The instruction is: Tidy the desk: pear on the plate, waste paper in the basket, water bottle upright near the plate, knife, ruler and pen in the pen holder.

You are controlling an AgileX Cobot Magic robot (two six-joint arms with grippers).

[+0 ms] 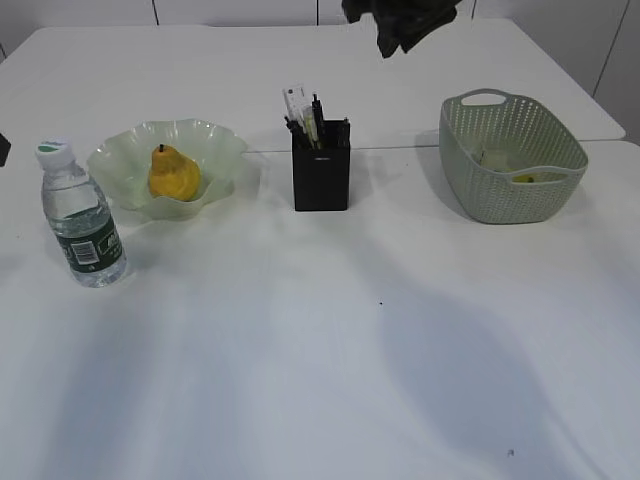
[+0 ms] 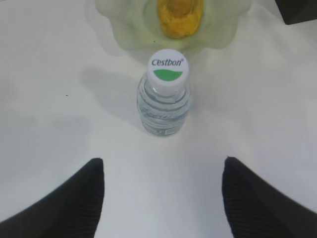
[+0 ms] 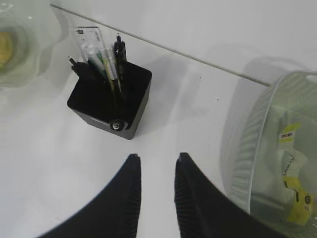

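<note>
A white tabletop carries four groups of things, arranged as the tidying task asks. At the left, a clear plastic water bottle with a white-and-green cap stands upright just beside a pale green, wavy-rimmed glass plate; a yellow pear sits upright in the plate's middle. In the centre, a square black pen holder holds a clear ruler, dark pens and other thin tools standing on end; the knife cannot be singled out. At the right, a grey-green woven plastic basket with handles contains crumpled white paper with yellow labels. The left claw hovers to the left of the bottle, jaws wide apart, holding nothing. The right claw hangs between holder and basket, jaws narrowly parted, empty. The job looks essentially finished.
</note>
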